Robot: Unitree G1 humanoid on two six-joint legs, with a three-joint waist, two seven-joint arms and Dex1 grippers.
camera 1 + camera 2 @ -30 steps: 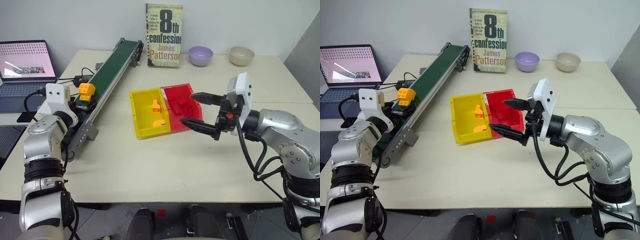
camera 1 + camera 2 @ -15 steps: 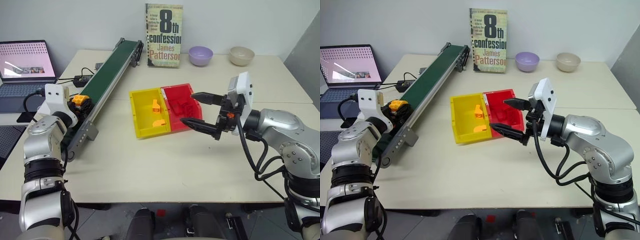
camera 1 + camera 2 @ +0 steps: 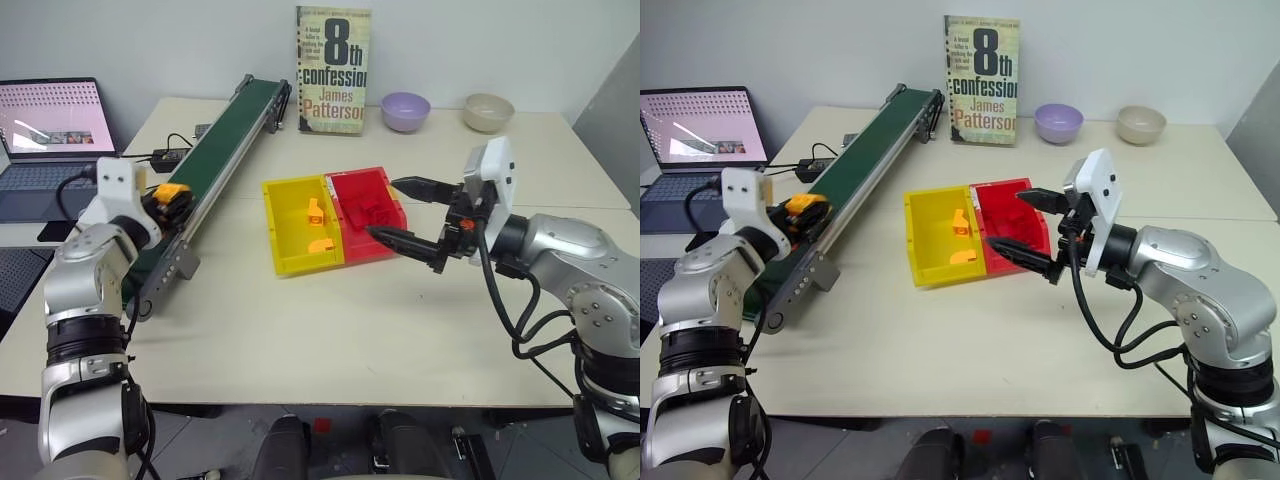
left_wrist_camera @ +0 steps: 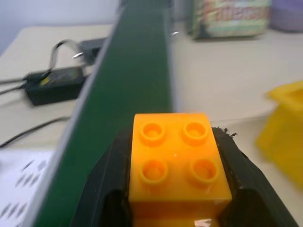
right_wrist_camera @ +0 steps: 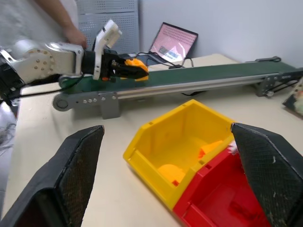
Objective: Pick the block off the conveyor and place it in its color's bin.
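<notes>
Two grippers work over one pale tabletop (image 3: 300, 340). Off its left edge an open laptop (image 3: 50, 125) sits on a lower surface, and dark cables and a power brick (image 3: 170, 155) lie on the tabletop near the left edge. The left gripper (image 3: 172, 197) has its two black fingers closed on the block (image 3: 170, 190), a small yellow-orange studded brick; in the left wrist view the block (image 4: 176, 163) is pinched from both sides with its four studs facing up, and it hangs just above the near stretch of the conveyor (image 3: 215, 150). That dark green belt runs from close to the front left of the tabletop up towards its far edge, where a paperback book (image 3: 333, 70) stands upright. In the middle of the tabletop the bin (image 3: 290, 225), bright yellow, sits joined side by side with a red bin (image 3: 365, 210); a few yellow-orange pieces lie in the yellow one and red bricks in the red one. Right of the book, near the far edge, stand a lilac bowl (image 3: 405, 110) and a beige bowl (image 3: 488, 110). The right gripper (image 3: 412, 213) hovers at the red bin's right side with its fingers spread wide and nothing between them. In the right wrist view a person's hand (image 5: 73, 33) shows beyond the left arm.
</notes>
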